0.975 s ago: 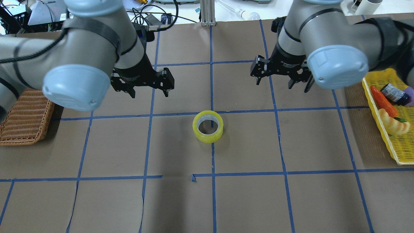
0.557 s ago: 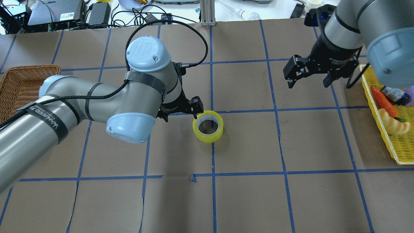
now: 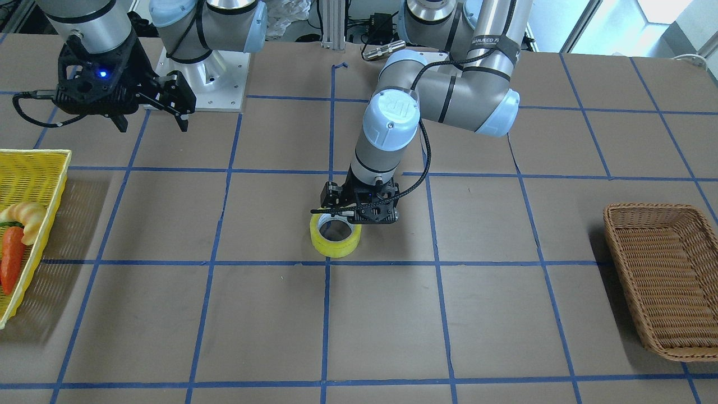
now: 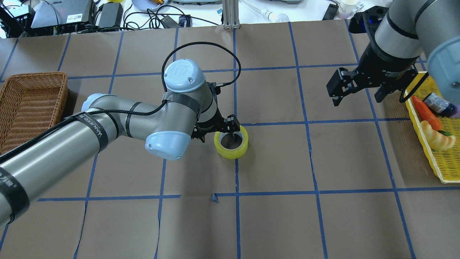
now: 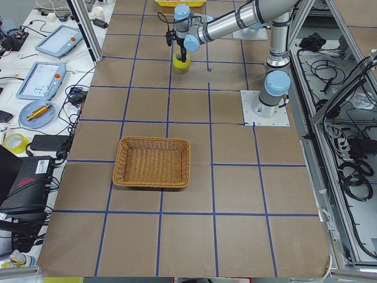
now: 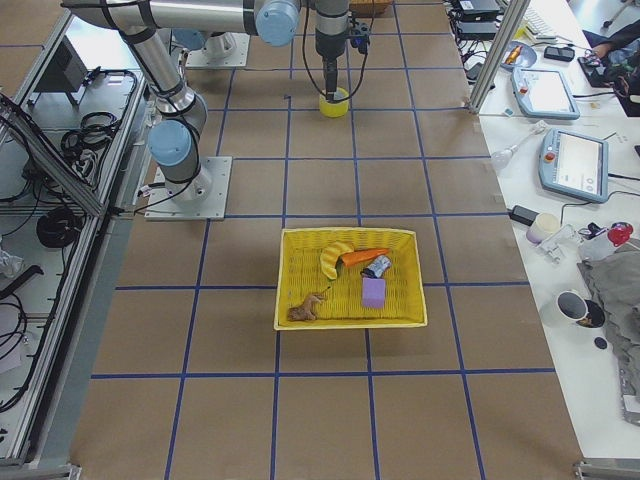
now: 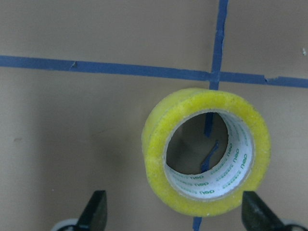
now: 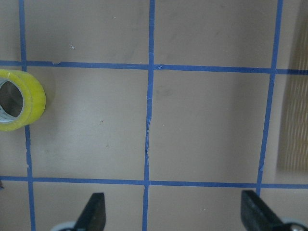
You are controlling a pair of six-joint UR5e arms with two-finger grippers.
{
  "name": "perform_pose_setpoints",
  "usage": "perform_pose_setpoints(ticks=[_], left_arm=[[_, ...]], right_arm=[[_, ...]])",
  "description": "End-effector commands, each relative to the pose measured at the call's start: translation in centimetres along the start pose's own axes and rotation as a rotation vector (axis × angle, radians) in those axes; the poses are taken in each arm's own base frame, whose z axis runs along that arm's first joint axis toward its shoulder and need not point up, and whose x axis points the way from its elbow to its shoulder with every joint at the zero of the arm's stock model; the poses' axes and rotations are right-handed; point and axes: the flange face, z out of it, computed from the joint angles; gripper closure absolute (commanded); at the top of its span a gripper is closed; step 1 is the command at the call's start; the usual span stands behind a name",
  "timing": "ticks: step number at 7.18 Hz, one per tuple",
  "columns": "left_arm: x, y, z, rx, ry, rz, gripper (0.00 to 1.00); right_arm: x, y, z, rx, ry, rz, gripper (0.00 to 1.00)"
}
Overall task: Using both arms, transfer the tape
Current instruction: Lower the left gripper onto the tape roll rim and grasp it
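Observation:
The tape (image 4: 231,149) is a yellow roll lying flat on a blue grid crossing at the table's middle; it also shows in the front view (image 3: 335,247). My left gripper (image 4: 217,131) is open and hangs low over the roll's robot-side rim (image 3: 359,212). In the left wrist view the tape (image 7: 156,154) lies between and just ahead of the two fingertips (image 7: 95,211), untouched. My right gripper (image 4: 357,99) is open and empty, high at the far right (image 3: 151,120). Its wrist view shows the tape (image 8: 32,98) at the left edge.
A brown wicker basket (image 4: 54,77) stands at the table's left (image 3: 617,216). A yellow mesh basket (image 4: 436,167) with a carrot, a croissant and a bottle stands at the right (image 3: 33,163). Cables and devices line the far edge.
My left arm has swung in from the left and come down over the tape's rim. My right gripper has drawn back to the right, staying open. The tape has not moved.

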Motion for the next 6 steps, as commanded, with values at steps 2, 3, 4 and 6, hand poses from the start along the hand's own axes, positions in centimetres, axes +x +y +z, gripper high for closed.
perform_pose_setpoints(ticks=[2,3,4,6], left_arm=[[-0.2,-2.2,3.9,0.027,-0.046,-0.002,0.19],[-0.2,-2.1,4.1,0.023,-0.048,-0.007,0.50],[-0.2,-2.0,4.0,0.020,-0.044,-0.030,0.88],[-0.9,-1.3,1.3,0.059,-0.112,-0.019,1.00]], right_arm=[[0.1,0.0,0.2,-0.009,0.017,0.008,0.00],[0.1,0.0,0.2,-0.007,0.017,0.008,0.00],[0.1,0.0,0.2,-0.007,0.016,0.008,0.00],[0.0,0.0,0.3,-0.010,0.009,0.008,0.00]])
